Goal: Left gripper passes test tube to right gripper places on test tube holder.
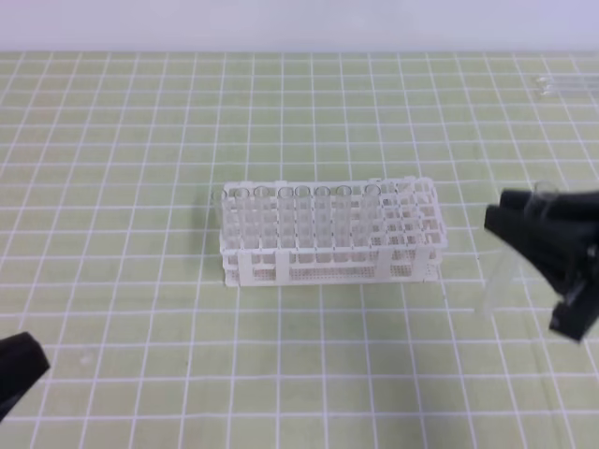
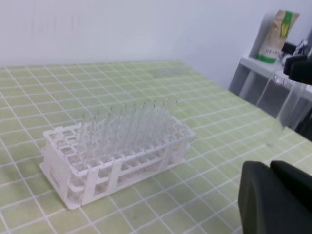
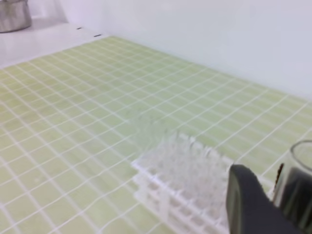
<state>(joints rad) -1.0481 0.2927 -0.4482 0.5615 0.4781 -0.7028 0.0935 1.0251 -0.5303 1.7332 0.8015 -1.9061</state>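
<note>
Handover looks done: right gripper [image 1: 505,229] fingers grip the test tube [image 1: 498,281] right of the test tube holder [image 1: 328,234], left gripper [image 1: 19,365] closed empty, placing remains.

Off-task items around the bench [image 1: 140,281]

We see a green-and-white packet [image 2: 279,36] on a white shelf [image 2: 265,66] beyond the bench's far corner, plus a metal pot [image 3: 14,14].

Left gripper [image 1: 21,369] sitting shut, low at left — right gripper [image 1: 505,224] gripping test tube [image 1: 496,281], hanging tilted.
</note>
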